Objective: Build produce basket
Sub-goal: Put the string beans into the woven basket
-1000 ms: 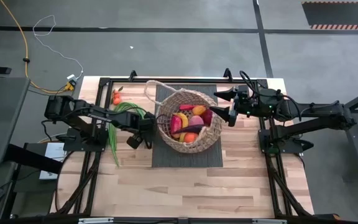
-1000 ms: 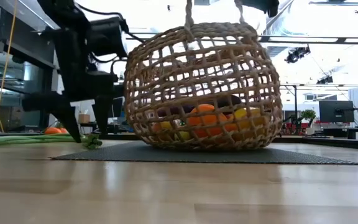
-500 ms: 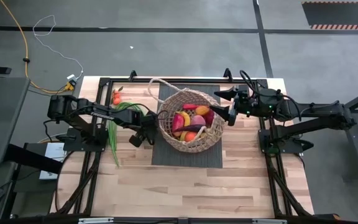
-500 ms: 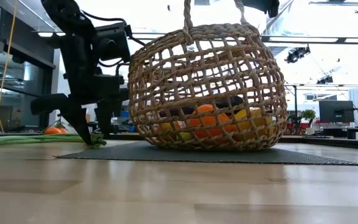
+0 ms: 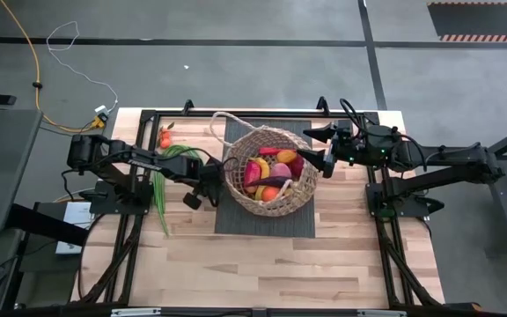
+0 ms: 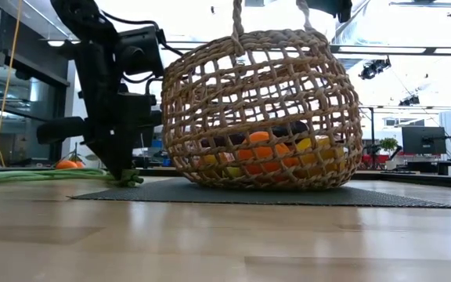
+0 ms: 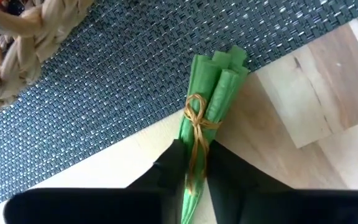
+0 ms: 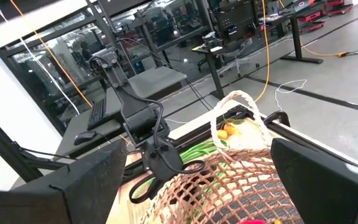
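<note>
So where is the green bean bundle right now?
The green bean bundle lies on the table left of the basket in the high view, its tied end at the mat's edge, pinched by the left tool.

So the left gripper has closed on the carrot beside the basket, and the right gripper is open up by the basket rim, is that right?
Not quite. The left gripper is shut on the bundle of green bean stalks, tied with a tan band, at the edge of the dark mat, not on a carrot; the left wrist view shows it. The rest holds: it is beside the basket, and the right gripper is open by the basket rim.
</note>
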`<state>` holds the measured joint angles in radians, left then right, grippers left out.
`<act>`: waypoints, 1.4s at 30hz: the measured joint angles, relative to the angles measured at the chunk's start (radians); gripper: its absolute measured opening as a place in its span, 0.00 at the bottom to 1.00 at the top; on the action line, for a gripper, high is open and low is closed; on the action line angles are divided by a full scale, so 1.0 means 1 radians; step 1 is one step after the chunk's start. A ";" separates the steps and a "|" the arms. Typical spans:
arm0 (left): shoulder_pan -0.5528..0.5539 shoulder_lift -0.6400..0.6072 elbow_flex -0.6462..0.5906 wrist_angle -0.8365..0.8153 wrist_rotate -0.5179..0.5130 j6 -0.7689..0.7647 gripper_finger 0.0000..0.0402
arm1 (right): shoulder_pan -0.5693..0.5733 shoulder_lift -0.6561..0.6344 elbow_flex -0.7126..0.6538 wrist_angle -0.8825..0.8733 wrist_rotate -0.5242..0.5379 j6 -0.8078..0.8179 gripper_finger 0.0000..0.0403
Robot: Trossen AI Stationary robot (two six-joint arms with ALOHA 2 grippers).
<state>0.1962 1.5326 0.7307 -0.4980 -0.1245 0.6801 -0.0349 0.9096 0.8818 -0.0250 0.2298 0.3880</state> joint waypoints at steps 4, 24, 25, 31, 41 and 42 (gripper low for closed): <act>-0.015 0.000 0.000 -0.004 -0.003 -0.030 0.06 | 0.000 0.000 0.000 0.000 0.000 -0.001 0.96; -0.211 -0.095 -0.001 -0.281 0.196 -0.199 0.04 | 0.000 0.000 0.000 0.000 0.000 -0.011 0.96; -0.225 -0.095 -0.001 -0.266 0.189 -0.199 0.04 | 0.000 0.000 0.000 0.000 0.000 -0.011 0.96; -0.259 -0.095 -0.001 -0.183 0.142 -0.196 0.08 | 0.000 0.000 0.000 0.000 0.000 -0.011 0.96; -0.259 -0.095 -0.001 -0.183 0.139 -0.205 0.44 | 0.000 0.000 0.000 0.000 0.000 -0.011 0.96; -0.259 -0.095 -0.001 -0.182 0.139 -0.204 0.47 | 0.000 0.000 0.000 0.000 0.000 -0.011 0.96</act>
<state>-0.0631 1.4380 0.7296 -0.6799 0.0147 0.4756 -0.0349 0.9093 0.8818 -0.0250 0.2295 0.3771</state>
